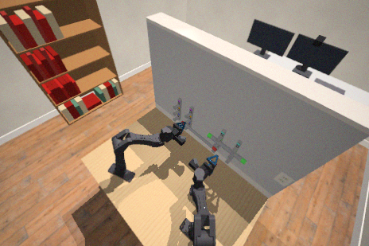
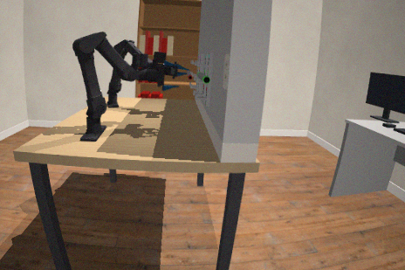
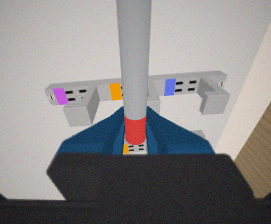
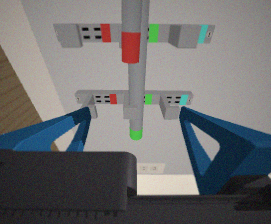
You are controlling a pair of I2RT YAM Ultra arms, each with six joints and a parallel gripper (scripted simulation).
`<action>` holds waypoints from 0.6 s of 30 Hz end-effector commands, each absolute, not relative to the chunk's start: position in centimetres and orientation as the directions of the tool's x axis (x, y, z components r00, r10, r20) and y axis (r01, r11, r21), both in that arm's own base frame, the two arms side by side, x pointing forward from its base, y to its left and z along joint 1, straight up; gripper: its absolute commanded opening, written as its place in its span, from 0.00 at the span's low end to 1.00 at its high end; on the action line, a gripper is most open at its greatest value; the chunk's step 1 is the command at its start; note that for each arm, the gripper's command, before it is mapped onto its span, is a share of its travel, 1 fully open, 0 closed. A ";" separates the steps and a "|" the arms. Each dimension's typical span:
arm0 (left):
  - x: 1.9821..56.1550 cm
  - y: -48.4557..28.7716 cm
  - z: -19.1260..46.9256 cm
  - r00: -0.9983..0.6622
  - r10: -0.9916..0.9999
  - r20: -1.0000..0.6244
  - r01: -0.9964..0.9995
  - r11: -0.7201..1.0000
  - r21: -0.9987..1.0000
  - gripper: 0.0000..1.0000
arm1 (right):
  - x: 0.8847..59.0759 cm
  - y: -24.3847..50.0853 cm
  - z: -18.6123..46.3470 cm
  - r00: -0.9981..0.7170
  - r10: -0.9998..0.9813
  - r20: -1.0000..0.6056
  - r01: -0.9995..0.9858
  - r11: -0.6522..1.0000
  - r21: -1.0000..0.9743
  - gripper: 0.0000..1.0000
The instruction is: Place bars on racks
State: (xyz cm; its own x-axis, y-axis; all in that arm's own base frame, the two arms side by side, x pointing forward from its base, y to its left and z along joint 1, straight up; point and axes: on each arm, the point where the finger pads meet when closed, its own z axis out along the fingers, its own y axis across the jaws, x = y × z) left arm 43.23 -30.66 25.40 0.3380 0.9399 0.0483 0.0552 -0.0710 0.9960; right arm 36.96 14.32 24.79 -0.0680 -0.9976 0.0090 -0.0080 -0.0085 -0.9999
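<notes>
We find the left gripper clamped on the red-ended bar, out from the racks. Rightward, the green-ended bar spans the right rack; the right gripper stands apart, empty.

The left arm is bending at its elbow and reaching forward, its gripper closing firmly around a held piece. The right arm is arching over a raised elbow and extending forward, its gripper standing wide open, fingers apart, holding nothing.
</notes>
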 end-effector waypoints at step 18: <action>43.3 -31.2 28.3 0.334 0.942 0.001 0.003 -0.002 1.000 0.00 | 36.5 14.3 25.5 -0.065 -0.998 -0.006 0.005 0.006 -1.000 1.00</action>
